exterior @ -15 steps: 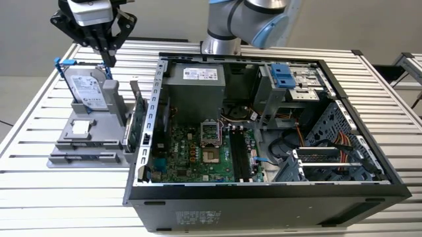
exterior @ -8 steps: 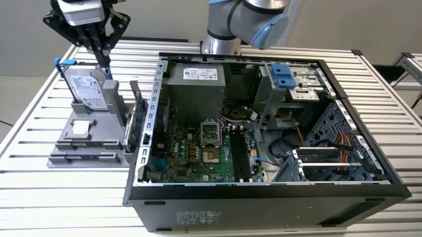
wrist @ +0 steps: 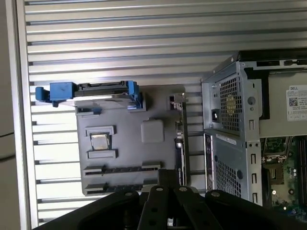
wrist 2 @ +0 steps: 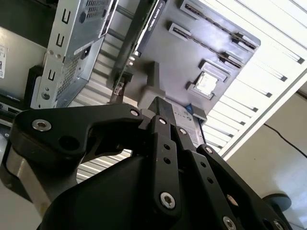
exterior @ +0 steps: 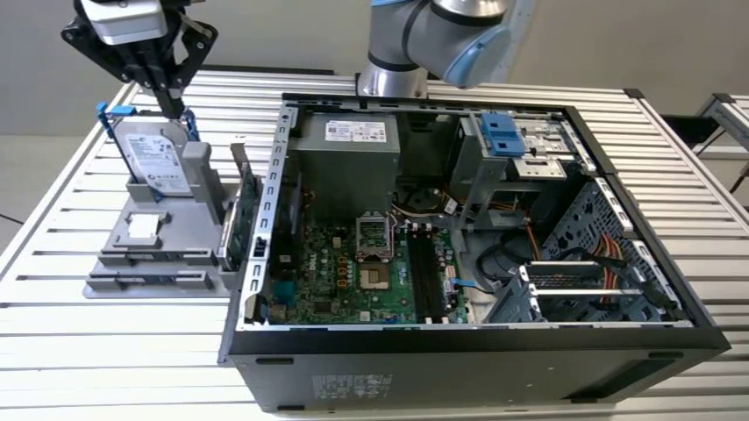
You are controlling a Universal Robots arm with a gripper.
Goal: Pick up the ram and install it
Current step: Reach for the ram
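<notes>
My gripper [exterior: 178,107] hangs at the exterior view's upper left, its black fingers pointing down and closed together, with nothing visible between them. It hovers just above the silver hard drive [exterior: 158,158] that stands in the grey parts holder [exterior: 135,259]. In both wrist views the fingertips [wrist 2: 160,106] [wrist: 168,176] meet over that holder [wrist: 124,143]. Its two long narrow slots [wrist: 122,168] each hold a ram stick. The motherboard's long dark memory slots inside the open computer case [exterior: 468,338] look empty.
A green expansion card [exterior: 240,230] stands upright between the holder and the case wall. The case holds a power supply [exterior: 345,153], a drive cage with a blue latch [exterior: 501,133] and loose cables. The arm's base [exterior: 392,79] rises behind the case on a slatted metal table [exterior: 105,351].
</notes>
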